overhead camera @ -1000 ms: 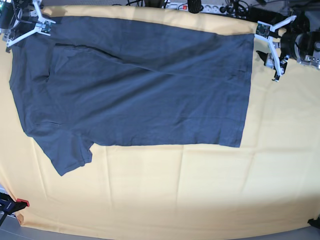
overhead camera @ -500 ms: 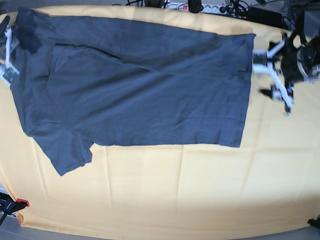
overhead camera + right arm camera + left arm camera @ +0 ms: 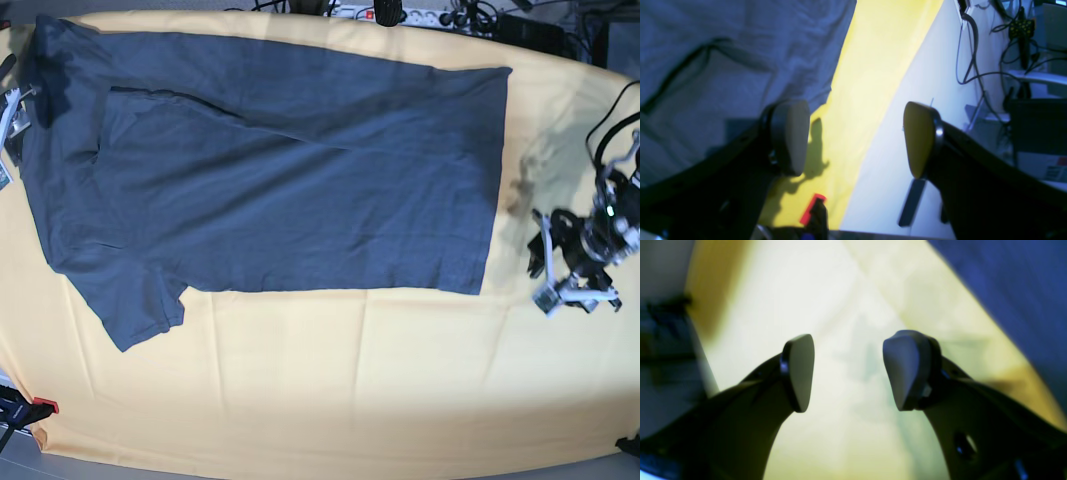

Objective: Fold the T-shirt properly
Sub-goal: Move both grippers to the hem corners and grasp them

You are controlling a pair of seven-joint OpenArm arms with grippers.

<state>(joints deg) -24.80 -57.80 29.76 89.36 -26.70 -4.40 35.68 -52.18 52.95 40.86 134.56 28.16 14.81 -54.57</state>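
The dark slate-blue T-shirt [image 3: 300, 170] lies flat on the yellow-orange cloth [image 3: 350, 390], neck end at the left, hem at the right, one sleeve pointing to the front left. My left gripper [image 3: 562, 275] hovers open and empty over bare cloth, right of the hem. In the left wrist view it [image 3: 848, 370] is over the cloth, with the shirt [image 3: 1023, 290] at the upper right. My right gripper [image 3: 8, 125] is at the left edge by the shirt's shoulder. In the right wrist view it [image 3: 855, 136] is open and empty beside the shirt [image 3: 723, 50].
A power strip and cables [image 3: 400, 14] lie along the table's far edge. A red clamp [image 3: 40, 405] holds the cloth at the front left corner and also shows in the right wrist view [image 3: 810, 208]. More cables [image 3: 973, 50] hang beyond the table's side.
Both grippers have left the shirt's far corners. The left arm has swung toward the front along the hem's right side. The right arm has drawn back to the left edge.
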